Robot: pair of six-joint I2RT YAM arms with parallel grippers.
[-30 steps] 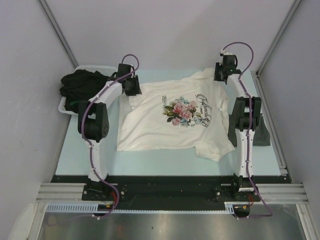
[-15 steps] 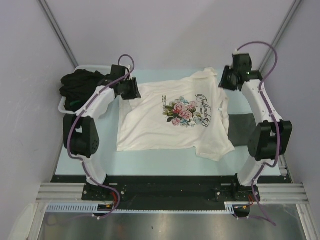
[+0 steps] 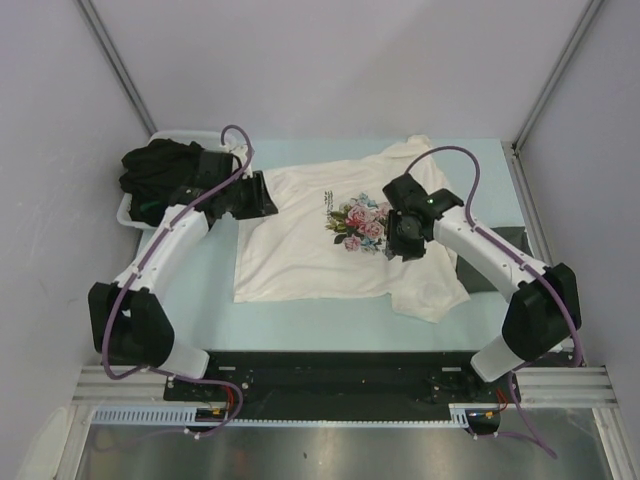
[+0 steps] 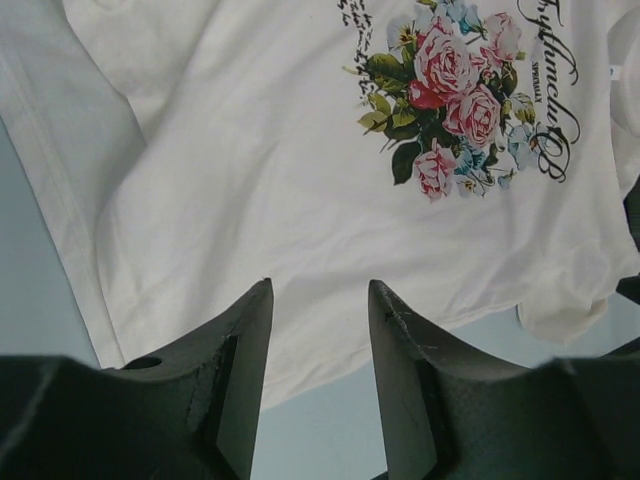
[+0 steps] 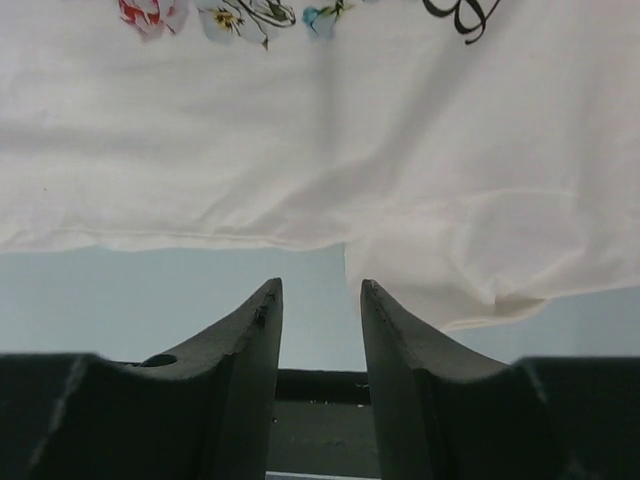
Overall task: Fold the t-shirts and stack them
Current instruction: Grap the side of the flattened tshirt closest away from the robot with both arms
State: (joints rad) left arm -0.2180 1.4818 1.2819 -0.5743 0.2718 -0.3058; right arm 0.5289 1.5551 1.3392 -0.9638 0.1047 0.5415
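while cream tee (image 3: 300, 255) lies flat, left gripper (image 4: 318, 287) at edge, right gripper (image 5: 318, 285) above print (image 3: 360, 222) (both parted).

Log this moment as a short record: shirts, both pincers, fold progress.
Cream t-shirt: spread on the table, rose print facing up
Black shirts: heaped in the white tub, far left
Left pincer: open, holds nothing, at the cream shirt's tub-side edge
Right pincer: open, holds nothing, over the shirt on the print's right side
Fold progress: no fold made yet in the cream shirt, a folded dark shirt at the table's right edge
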